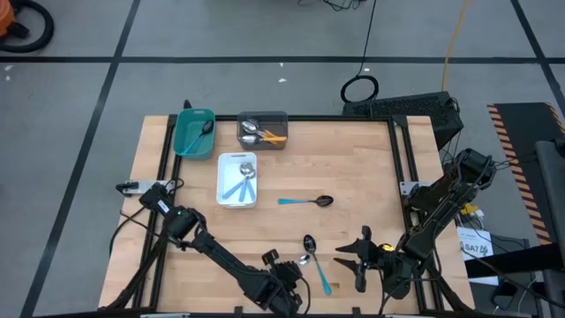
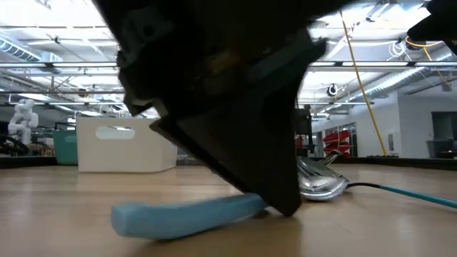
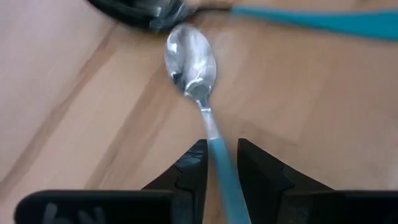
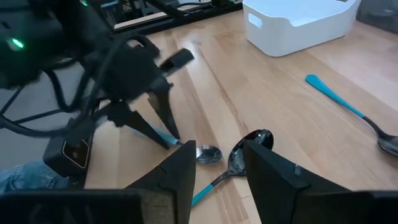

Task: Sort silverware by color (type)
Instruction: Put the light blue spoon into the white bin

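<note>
Near the table's front edge lies a spoon (image 1: pixel 302 261) with a silver bowl (image 3: pixel 191 59) and a light-blue handle (image 2: pixel 186 214), flat on the wood. My left gripper (image 3: pixel 221 144) points steeply down over it, open a little, one finger on each side of the handle. A black-bowled spoon (image 1: pixel 314 258) with a blue handle lies right beside it, and another (image 1: pixel 305 201) lies mid-table. My right gripper (image 4: pixel 217 147) hangs open above the table to the right of the two spoons, with nothing between its fingers. My left gripper's fingers (image 3: pixel 198 163) stand across the blue handle (image 3: pixel 217 158), near where it meets the metal stem. They slant down from the table's near left. The spoon lies flat on the table. I cannot tell whether the fingers touch the handle.
At the back left stand a teal tray (image 1: pixel 194 131) with one spoon, a grey tray (image 1: pixel 263 129) with orange-handled spoons, and a white tray (image 1: pixel 237 179) with blue-handled spoons. A black frame rail (image 1: pixel 402 150) runs along the table's right side.
</note>
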Action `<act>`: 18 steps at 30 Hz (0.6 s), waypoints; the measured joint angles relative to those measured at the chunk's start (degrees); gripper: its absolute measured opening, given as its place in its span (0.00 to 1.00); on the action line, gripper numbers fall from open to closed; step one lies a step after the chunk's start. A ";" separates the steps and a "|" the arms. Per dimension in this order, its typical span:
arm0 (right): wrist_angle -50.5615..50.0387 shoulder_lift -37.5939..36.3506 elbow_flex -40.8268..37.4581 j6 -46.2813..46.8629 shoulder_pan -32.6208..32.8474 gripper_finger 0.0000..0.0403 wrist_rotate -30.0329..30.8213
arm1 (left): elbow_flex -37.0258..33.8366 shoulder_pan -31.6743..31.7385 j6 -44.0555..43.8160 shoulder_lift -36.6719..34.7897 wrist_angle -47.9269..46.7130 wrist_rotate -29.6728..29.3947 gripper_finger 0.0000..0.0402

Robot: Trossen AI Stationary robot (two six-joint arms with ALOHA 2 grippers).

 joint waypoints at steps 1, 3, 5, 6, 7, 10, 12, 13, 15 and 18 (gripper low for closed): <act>-0.01 0.00 0.00 0.04 0.00 0.32 0.02 | -0.01 0.21 -0.02 0.55 0.48 0.42 0.22; 0.01 0.00 -0.01 0.04 0.00 0.32 -0.02 | 0.11 0.31 0.22 0.88 1.65 0.48 0.22; -0.03 0.00 0.00 0.04 0.00 0.32 0.01 | 0.11 0.29 0.34 1.10 1.83 0.47 0.22; -0.01 0.00 0.00 -0.02 0.00 0.32 -0.01 | 0.16 0.36 -0.23 1.41 1.85 0.40 0.22; -0.04 0.00 0.00 -0.07 0.00 0.32 -0.02 | 0.25 0.40 -0.39 1.58 1.81 -0.22 0.22; -0.01 0.00 -0.01 -0.09 0.00 0.32 -0.01 | 0.25 0.60 0.56 1.73 1.81 -0.53 0.22; -0.03 0.00 -0.01 -0.09 0.00 0.32 -0.04 | 0.27 0.74 0.75 1.87 1.77 -0.42 0.22; -0.01 0.00 0.00 -0.09 0.00 0.32 -0.04 | 0.27 0.80 1.07 1.90 1.67 -0.39 0.22; -0.02 0.00 0.00 -0.09 0.00 0.32 -0.04 | 0.31 0.96 2.03 1.90 0.89 0.59 0.19; -0.01 0.00 -0.01 -0.11 0.00 0.32 -0.05 | 0.38 1.03 3.32 1.92 -0.88 1.54 0.11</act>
